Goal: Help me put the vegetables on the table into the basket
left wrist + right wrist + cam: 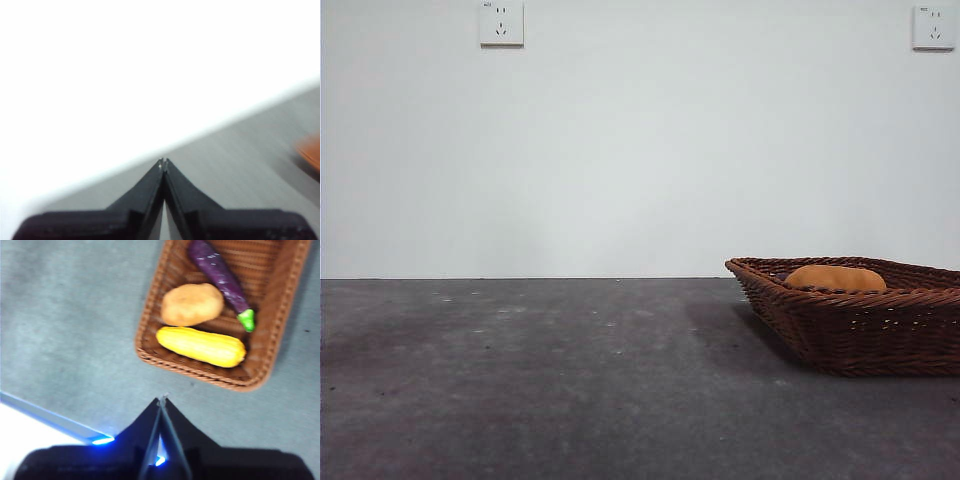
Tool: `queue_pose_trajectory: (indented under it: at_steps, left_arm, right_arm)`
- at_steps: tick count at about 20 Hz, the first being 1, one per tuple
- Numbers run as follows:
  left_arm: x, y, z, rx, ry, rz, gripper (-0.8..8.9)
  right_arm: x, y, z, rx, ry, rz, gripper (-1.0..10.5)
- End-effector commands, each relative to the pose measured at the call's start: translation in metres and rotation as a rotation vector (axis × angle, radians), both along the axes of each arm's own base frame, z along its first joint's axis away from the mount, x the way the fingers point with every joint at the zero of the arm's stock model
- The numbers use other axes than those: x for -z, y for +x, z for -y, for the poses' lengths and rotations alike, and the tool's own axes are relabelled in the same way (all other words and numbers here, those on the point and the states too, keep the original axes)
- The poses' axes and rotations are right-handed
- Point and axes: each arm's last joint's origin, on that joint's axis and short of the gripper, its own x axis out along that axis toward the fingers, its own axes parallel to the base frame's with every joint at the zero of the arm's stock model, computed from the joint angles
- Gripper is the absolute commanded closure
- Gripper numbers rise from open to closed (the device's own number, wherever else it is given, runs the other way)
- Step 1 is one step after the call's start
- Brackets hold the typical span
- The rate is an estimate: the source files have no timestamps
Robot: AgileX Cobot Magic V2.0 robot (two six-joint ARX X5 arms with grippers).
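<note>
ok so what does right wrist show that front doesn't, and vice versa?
Only the right wrist view: all three vegetables lying in the basket — corn, eggplant — plus the right gripper, its jaws shut and empty, over the table outside the basket.

Only the front view: the white wall with two wall sockets, and the basket's woven side seen level.

Both: the basket, the potato (in front, just its top above the rim), and the grey table. Neither shows any vegetable on the table.

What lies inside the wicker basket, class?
The basket holds corn, potato and eggplant. In the front view, its wall hides all but the potato top.
</note>
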Motion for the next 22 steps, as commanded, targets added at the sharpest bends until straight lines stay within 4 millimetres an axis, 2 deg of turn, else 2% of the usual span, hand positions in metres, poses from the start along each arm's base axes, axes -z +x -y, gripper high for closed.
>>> queue_pose_trajectory:
  at_steps: [1, 3, 5, 9, 13, 16, 22]
  left_arm:
    - [0.016, -0.007, -0.005, -0.054, 0.071, 0.073, 8.17]
    - [0.036, -0.011, -0.007, -0.072, 0.059, 0.123, 8.17]
    - [0.065, -0.01, -0.007, -0.044, 0.016, 0.136, 8.17]
    - [0.134, 0.006, -0.006, -0.045, -0.065, 0.122, 8.17]
    - [0.194, 0.008, -0.006, -0.047, -0.096, 0.062, 8.17]
    - [0.224, 0.009, -0.006, -0.069, -0.121, 0.039, 8.17]
    - [0.262, 0.017, -0.009, -0.134, -0.183, -0.083, 8.17]
  right_arm:
    - [0.002, -0.001, 0.001, 0.005, -0.027, -0.023, 9.5]
    - [0.002, -0.001, 0.001, 0.014, -0.044, -0.023, 9.5]
    - [0.003, -0.001, 0.002, 0.021, -0.058, -0.023, 9.5]
    - [0.003, -0.001, 0.002, 0.023, -0.062, -0.023, 9.5]
    - [0.003, -0.001, 0.002, 0.023, -0.062, -0.023, 9.5]
    - [0.003, -0.001, 0.002, 0.023, -0.062, -0.023, 9.5]
    - [0.003, -0.001, 0.002, 0.023, -0.062, -0.023, 9.5]
